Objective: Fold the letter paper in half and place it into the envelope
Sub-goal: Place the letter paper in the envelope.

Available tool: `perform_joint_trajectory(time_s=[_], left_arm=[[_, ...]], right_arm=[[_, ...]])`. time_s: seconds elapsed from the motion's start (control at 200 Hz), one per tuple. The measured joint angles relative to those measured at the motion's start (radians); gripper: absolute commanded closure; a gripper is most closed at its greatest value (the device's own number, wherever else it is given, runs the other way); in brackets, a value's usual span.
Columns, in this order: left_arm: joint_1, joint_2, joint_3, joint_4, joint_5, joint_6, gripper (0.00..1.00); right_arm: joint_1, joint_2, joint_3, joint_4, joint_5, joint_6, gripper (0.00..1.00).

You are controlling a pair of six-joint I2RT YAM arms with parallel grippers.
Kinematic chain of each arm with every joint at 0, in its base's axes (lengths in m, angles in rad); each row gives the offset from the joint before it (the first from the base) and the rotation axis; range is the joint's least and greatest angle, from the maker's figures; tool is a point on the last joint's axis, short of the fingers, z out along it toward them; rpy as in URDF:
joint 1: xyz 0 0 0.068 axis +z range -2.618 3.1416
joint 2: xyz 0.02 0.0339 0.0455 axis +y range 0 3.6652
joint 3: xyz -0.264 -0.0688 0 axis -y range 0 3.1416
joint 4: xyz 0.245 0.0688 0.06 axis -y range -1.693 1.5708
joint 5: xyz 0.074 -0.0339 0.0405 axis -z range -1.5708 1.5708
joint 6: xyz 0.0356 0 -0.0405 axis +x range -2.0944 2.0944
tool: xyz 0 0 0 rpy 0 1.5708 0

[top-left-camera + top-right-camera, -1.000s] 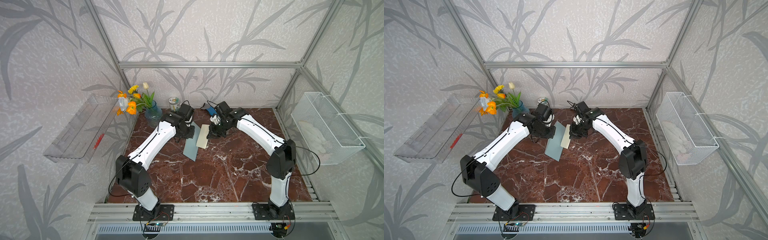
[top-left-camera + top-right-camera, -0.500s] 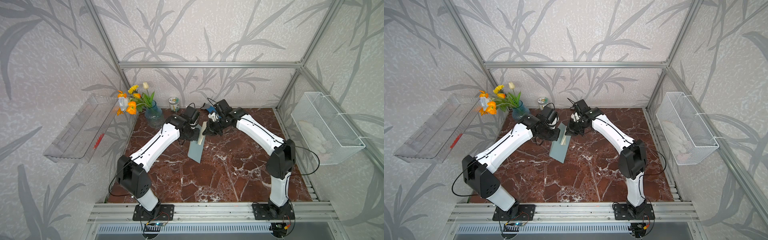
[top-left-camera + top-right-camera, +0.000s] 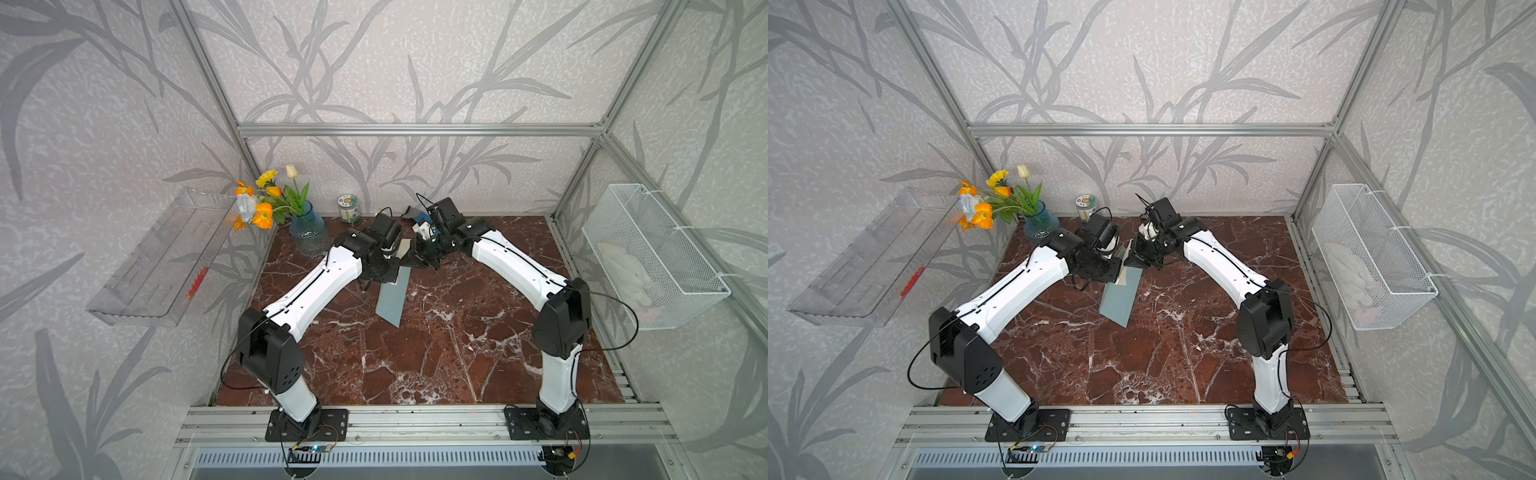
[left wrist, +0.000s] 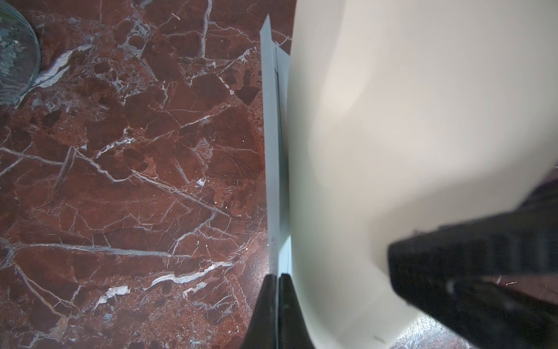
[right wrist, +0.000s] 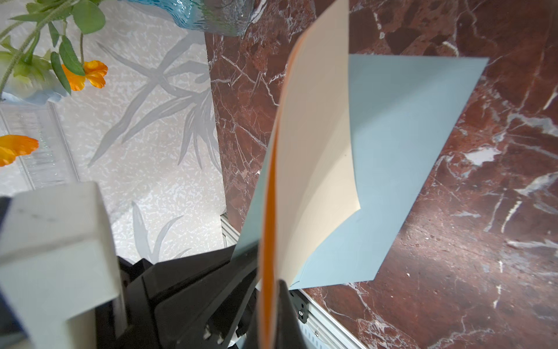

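Note:
The pale blue-grey envelope (image 3: 392, 299) (image 3: 1119, 300) hangs tilted over the marble, its low corner near the table. My left gripper (image 3: 390, 271) (image 4: 276, 279) is shut on its upper edge, seen edge-on as a thin strip (image 4: 273, 151). The beige letter paper (image 3: 402, 250) (image 4: 392, 121) (image 5: 317, 151) stands curved against the envelope's (image 5: 407, 166) inner face. My right gripper (image 3: 410, 259) (image 5: 269, 290) is shut on the paper's edge. The two grippers sit almost touching, at the back middle of the table.
A blue glass vase of flowers (image 3: 305, 235) and a small jar (image 3: 347, 208) stand at the back left. A wire basket (image 3: 652, 257) hangs on the right wall, a clear shelf (image 3: 158, 257) on the left wall.
The envelope and paper already hung lifted a second ago. Both still hang lifted and upright between the grippers, and the left gripper has moved in toward the right one.

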Motion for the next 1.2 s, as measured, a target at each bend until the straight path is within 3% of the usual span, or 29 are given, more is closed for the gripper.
perform_joint_trajectory(time_s=[1.205], left_arm=[[-0.001, 0.044, 0.020, 0.023, -0.077, -0.005, 1.00]], right_arm=[[-0.033, -0.036, -0.096, 0.066, -0.106, 0.010, 1.00]])
